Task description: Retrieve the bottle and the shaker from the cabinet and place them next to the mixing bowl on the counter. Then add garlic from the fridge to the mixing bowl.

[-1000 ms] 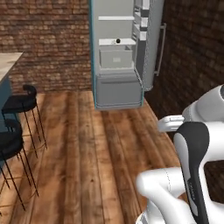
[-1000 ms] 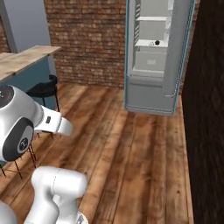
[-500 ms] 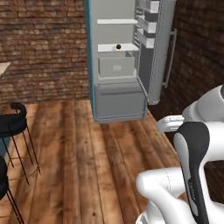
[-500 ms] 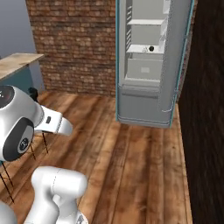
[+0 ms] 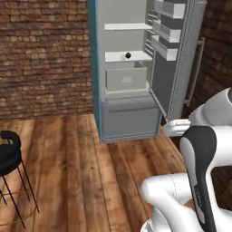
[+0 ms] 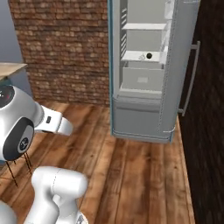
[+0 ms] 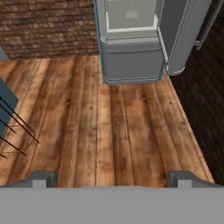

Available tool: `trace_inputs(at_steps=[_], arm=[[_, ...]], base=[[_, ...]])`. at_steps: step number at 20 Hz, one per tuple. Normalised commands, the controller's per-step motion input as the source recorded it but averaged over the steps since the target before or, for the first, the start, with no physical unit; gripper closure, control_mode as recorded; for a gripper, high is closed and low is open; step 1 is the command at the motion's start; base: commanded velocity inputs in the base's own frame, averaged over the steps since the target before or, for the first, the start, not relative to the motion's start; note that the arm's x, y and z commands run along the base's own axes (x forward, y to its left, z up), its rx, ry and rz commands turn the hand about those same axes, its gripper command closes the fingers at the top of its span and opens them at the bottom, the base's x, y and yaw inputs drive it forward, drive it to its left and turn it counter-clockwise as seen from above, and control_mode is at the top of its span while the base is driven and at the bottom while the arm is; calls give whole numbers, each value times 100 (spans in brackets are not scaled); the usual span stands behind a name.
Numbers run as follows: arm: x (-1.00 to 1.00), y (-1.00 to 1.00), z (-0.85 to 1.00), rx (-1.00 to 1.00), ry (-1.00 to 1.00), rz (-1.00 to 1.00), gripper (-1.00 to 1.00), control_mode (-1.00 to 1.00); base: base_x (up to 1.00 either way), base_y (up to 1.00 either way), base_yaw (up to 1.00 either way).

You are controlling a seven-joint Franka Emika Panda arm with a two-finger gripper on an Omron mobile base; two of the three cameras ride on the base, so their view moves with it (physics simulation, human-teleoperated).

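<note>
Robot arm: glossy white rounded shell segs w/ dark charcoal/black joint sections. Left base view shows a black curved band running down a white link, w/ small pale markings near its lower end. Right base view: big white rounded joint housing w/ dark round cap, small light markings on it; white cylindrical link below.

Ahead of me the wooden floor lay bare all the way to the fridge, so I had a clear lane forward. The fridge door stood swung out on the right, its racks narrowing entry from that side. A dark brick wall closed the right flank. A black stool stood off to my left, well apart from the lane. The shelf opening was unblocked in front.
</note>
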Motion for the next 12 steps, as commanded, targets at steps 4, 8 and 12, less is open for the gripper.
trace_inputs(at_steps=[4, 8, 12], arm=[[0, 0, 0, 0, 0, 0, -100, 100], [0, 0, 0, 0, 0, 0, -100, 100], [0, 0, 0, 0, 0, 0, -100, 100]], base=[[90, 36, -6], [82, 33, -7], [74, 16, -8]])
